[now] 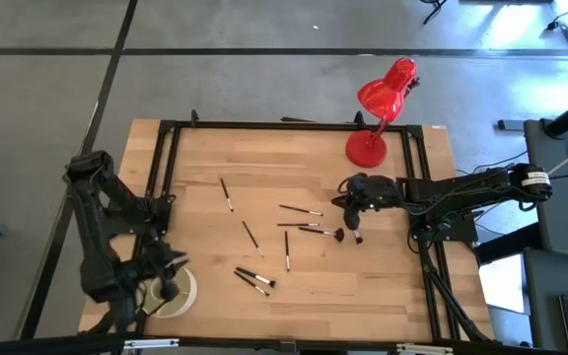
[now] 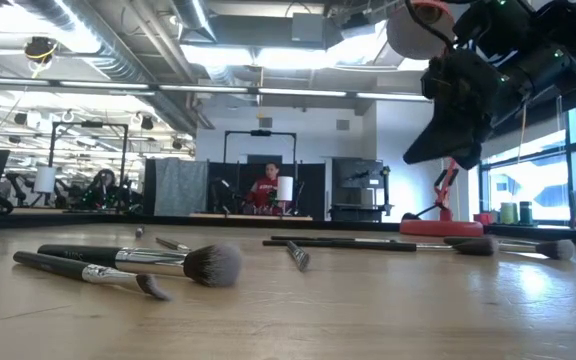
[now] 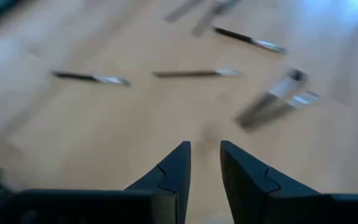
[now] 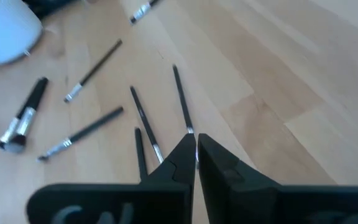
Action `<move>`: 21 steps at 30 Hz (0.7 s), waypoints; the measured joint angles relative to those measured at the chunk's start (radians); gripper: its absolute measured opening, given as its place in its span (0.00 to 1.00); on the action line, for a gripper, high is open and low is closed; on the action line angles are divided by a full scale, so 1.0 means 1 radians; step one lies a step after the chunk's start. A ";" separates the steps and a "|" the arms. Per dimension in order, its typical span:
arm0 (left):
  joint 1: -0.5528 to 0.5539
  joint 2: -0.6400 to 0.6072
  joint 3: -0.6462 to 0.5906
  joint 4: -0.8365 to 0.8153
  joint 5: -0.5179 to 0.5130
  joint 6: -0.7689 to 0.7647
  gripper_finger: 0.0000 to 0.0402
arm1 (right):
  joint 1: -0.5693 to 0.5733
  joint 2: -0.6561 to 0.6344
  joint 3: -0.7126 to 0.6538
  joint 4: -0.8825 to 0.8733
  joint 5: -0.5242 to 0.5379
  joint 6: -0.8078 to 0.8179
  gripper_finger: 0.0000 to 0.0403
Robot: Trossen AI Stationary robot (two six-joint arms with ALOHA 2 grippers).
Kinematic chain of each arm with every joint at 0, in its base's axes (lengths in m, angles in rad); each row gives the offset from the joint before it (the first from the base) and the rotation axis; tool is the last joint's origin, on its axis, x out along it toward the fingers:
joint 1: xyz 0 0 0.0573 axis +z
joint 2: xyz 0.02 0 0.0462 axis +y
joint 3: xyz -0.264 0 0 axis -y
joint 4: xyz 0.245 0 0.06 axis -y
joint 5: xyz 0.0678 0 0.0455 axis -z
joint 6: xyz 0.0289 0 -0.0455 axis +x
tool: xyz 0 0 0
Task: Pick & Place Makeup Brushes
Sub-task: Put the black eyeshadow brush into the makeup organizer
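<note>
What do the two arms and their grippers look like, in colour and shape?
Both arms are black, built of chunky jointed segments. The left gripper ends in two dark, wedge-shaped fingers with notched inner edges; the right gripper looks the same. Black cables run along the right arm, which has a pale band near its base.

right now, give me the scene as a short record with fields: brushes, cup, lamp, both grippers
brushes: makeup brushes scattered flat on the wooden table, about eight in sight
cup: white cup at the table's near left corner
lamp: red desk lamp at the far right
left gripper: left gripper above the cup, fingers slightly apart, holding nothing visible
right gripper: right gripper above the right-hand brushes, shut, empty
</note>
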 joint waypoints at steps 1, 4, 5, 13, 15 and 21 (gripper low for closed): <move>0.039 -0.006 0.000 -0.027 0.006 0.018 0.21 | 0.000 0.000 0.000 0.015 0.000 -0.003 0.05; 0.204 -0.011 0.000 -0.028 0.081 0.218 0.21 | 0.000 0.000 0.000 0.046 0.000 -0.010 0.05; 0.267 -0.011 0.000 -0.011 0.118 0.316 0.21 | 0.000 0.000 0.000 0.050 0.000 -0.016 0.05; 0.772 -0.008 0.000 0.240 0.311 1.262 0.21 | 0.000 0.000 0.021 0.056 0.000 -0.080 0.05; 0.868 0.004 0.000 0.285 0.393 1.524 0.21 | 0.000 0.000 0.022 0.048 0.000 -0.096 0.05; 1.051 0.082 0.000 0.316 0.489 1.996 0.22 | 0.000 0.000 0.022 -0.030 0.000 -0.130 0.05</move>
